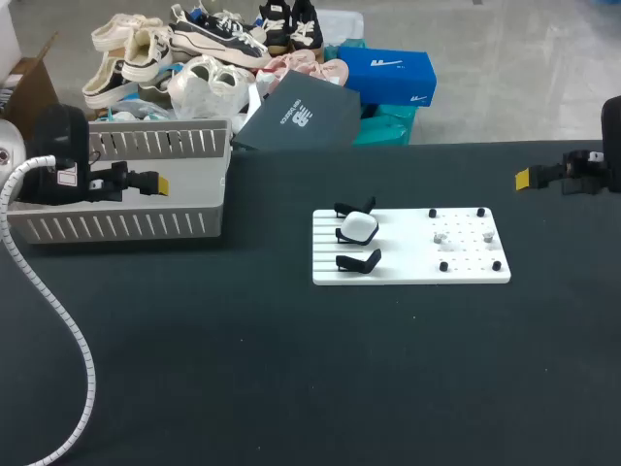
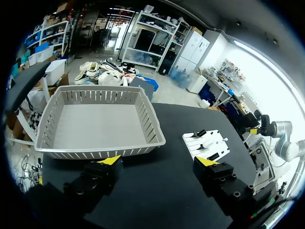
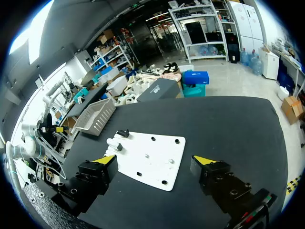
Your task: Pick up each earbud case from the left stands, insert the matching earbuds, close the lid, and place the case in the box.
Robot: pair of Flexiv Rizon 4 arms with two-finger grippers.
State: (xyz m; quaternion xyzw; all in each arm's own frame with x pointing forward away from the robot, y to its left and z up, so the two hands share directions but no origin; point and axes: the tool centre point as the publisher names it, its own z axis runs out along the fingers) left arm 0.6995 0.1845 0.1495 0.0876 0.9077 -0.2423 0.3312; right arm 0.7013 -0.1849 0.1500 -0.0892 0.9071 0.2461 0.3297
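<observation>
Beneath everything, a black table (image 1: 291, 388). At its far left, a grey slatted box (image 1: 126, 228), open on top. Near the middle, well apart from the box, a flat white board (image 1: 408, 274), grooved on its left half and dotted with small holes on its right half.

Left gripper (image 2: 158, 162) up at the table's left, seen against the box in the head view. Fingers spread wide, pinching nothing, with the box straight ahead. Right gripper (image 3: 154, 160) out by the table's right edge, well apart from the board. Spread wide too, pinching nothing, with the board ahead of it.

On the board's grooved half, a white earbud case (image 1: 359, 226), seated among three black stands (image 1: 359, 260) set in a short row. On the holed half, two small pale earbuds (image 1: 440, 237), apart from each other, too small to make out further. Around them, four black pegs (image 1: 433, 212), one toward each corner of that half.
</observation>
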